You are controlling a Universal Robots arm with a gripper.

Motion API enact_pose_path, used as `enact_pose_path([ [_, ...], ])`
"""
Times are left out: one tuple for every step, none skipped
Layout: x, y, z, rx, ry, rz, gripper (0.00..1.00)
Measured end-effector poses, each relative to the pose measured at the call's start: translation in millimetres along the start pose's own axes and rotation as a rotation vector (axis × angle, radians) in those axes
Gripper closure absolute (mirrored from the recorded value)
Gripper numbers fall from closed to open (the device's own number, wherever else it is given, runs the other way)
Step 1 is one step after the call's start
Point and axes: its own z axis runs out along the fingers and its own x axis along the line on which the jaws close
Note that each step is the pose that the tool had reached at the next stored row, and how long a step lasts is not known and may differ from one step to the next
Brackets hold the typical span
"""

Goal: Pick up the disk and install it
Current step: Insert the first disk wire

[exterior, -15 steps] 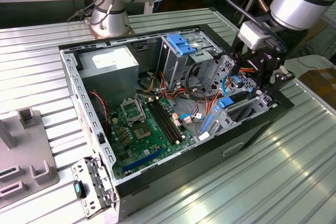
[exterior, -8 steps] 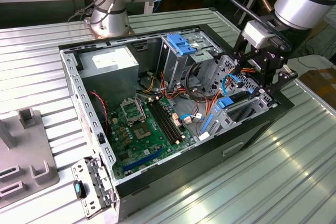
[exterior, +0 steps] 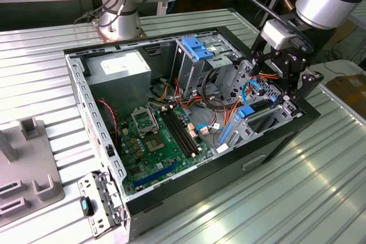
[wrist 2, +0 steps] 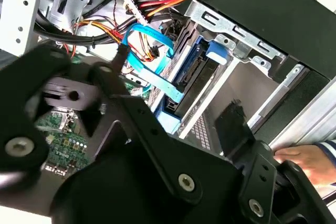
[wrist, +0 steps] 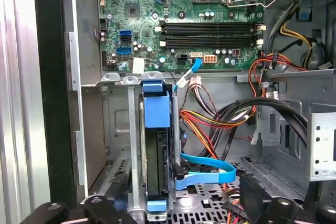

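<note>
In the exterior view my pincer hangs wide open, holding nothing; the disk sits just beside it, at eight o'clock.

The dark disk wears bright blue rails; the motherboard is green, the case black.

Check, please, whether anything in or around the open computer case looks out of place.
One thing: in the second wrist view a person's hand lies beside the case's outer wall, odd during robot work. The disk sits straight in its bay; nothing looks spilled or broken.
</note>
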Motion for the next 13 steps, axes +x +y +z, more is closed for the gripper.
enact_pose_path([
  [-0.3, 0.0, 0.0, 0.0, -0.0001, 0.0, 0.15],
  [-1.3, 0.1, 0.1, 0.0, 0.0, 0.0, 0.27],
  [-1.8, 0.2, 0.1, 0.0, 0.0, 0.0, 0.33],
  [-2.5, 0.2, 0.1, 0.0, 0.0, 0.0, 0.39],
  [-3.4, 0.3, 0.1, 0.0, 0.0, 0.0, 0.51],
  [-4.1, 0.4, 0.2, 0.0, 0.0, 0.0, 0.51],
  [-5.0, 0.4, 0.2, 0.0, 0.0001, 0.0, 0.51],
  [-5.2, 0.5, 0.2, -0.0002, -0.0004, 0.0, 0.51],
  [-5.2, 0.4, -0.1, -0.0001, -0.0004, 0.0, 0.51],
  [-5.2, 0.4, -0.8, -0.0002, -0.0002, 0.0, 0.51],
  [-5.3, 0.3, -2.0, -0.0002, -0.0003, 0.0, 0.51],
  [-5.3, 0.2, -2.4, -0.0001, -0.0005, 0.0, 0.51],
  [-5.3, 0.2, -2.4, -0.0001, -0.0005, 0.0, 0.51],
])
